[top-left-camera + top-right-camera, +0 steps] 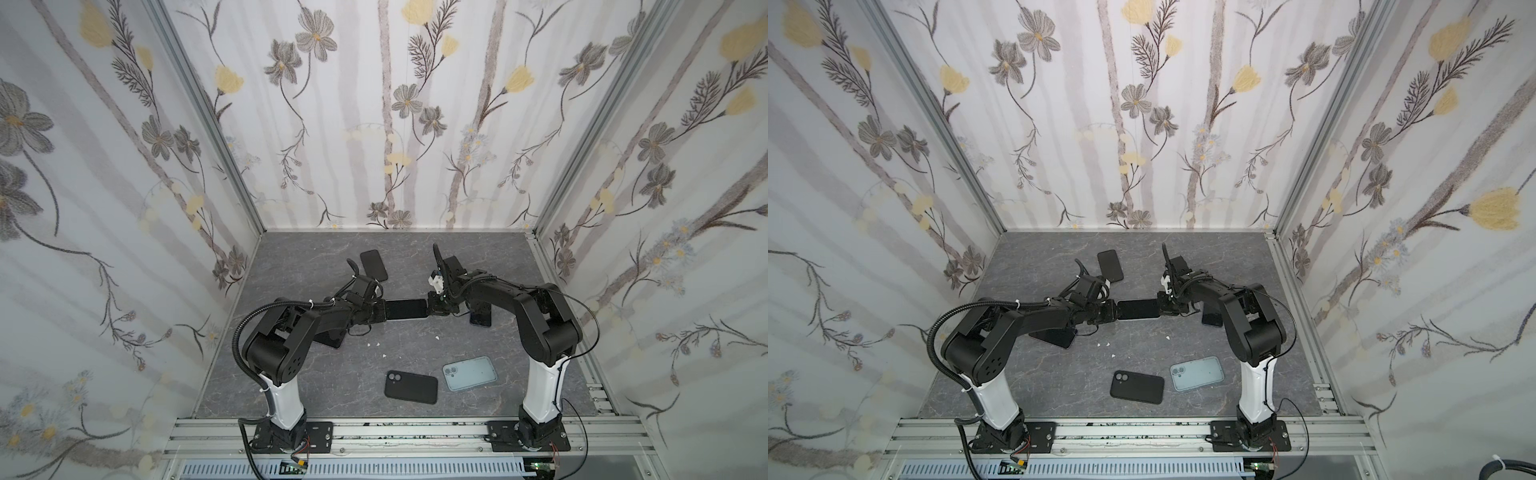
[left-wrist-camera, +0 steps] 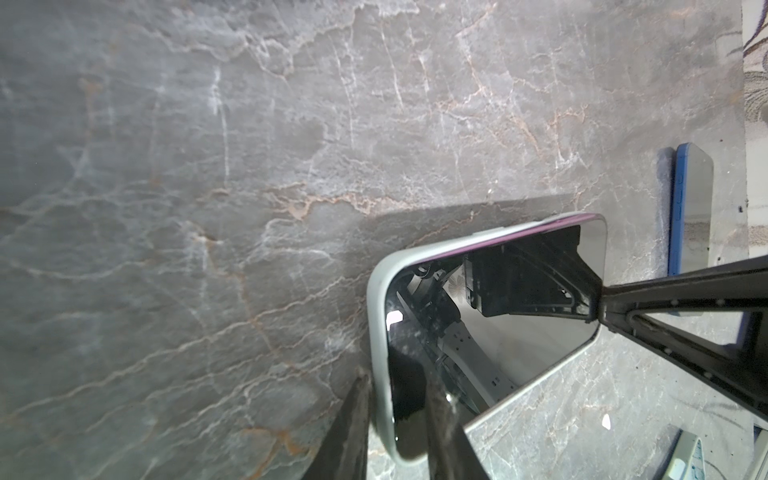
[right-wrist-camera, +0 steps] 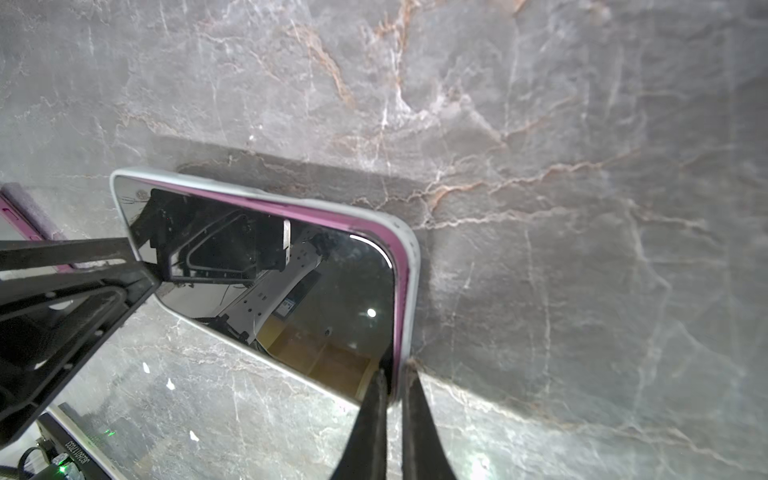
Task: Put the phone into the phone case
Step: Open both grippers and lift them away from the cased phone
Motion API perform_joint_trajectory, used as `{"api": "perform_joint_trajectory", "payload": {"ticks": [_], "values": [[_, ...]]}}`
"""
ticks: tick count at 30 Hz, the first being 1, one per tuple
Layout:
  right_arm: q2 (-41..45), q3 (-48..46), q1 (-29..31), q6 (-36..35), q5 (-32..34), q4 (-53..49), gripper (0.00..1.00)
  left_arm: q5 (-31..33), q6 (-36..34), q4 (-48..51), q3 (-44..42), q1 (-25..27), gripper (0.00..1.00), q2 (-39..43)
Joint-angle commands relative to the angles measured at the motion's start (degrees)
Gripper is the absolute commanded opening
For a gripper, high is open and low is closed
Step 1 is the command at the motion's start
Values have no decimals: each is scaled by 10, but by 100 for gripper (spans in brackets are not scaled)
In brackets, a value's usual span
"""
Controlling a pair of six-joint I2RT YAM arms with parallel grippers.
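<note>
so both my grippers are on the same thing right now. the phone (image 1: 406, 309) is screen-up around the middle of the table (image 1: 316, 374), stretched lengthwise between them in both top views. my left gripper (image 1: 383, 312) has its 9 o'clock end and my right gripper (image 1: 430, 308) has the 3 o'clock end.

in the left wrist view my fingers straddle the short end, one on the glass and one outside the pale phone case (image 2: 376, 316), so that one's pinching phone and case together. in the right wrist view the jaws are almost pressed together, nipping the case's rim at a corner (the pink phone edge shows just inside that rim along one long side, can't tell if it's fully seated).

a black case (image 1: 411, 387) lies flat at 6 o'clock from the phone, with a blue-grey slab (image 1: 469, 373) just beside it at about 5. another dark phone (image 1: 373, 265) lies at 11 o'clock.
</note>
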State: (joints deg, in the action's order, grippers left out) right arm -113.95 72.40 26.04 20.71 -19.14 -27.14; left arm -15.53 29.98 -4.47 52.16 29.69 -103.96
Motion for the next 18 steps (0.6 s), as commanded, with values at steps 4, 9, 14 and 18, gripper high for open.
{"api": "perform_joint_trajectory", "payload": {"ticks": [4,9,14,18], "values": [[-24,-11,8,-6,100,-56,8,8,1,14,-3,0,27,0],[-17,-2,8,-6,99,-60,8,9,0,16,0,0,27,0],[-3,14,10,-8,91,-66,12,12,-7,27,16,-2,27,6],[17,48,10,-10,90,-72,19,19,-15,47,43,-7,27,20]]}}
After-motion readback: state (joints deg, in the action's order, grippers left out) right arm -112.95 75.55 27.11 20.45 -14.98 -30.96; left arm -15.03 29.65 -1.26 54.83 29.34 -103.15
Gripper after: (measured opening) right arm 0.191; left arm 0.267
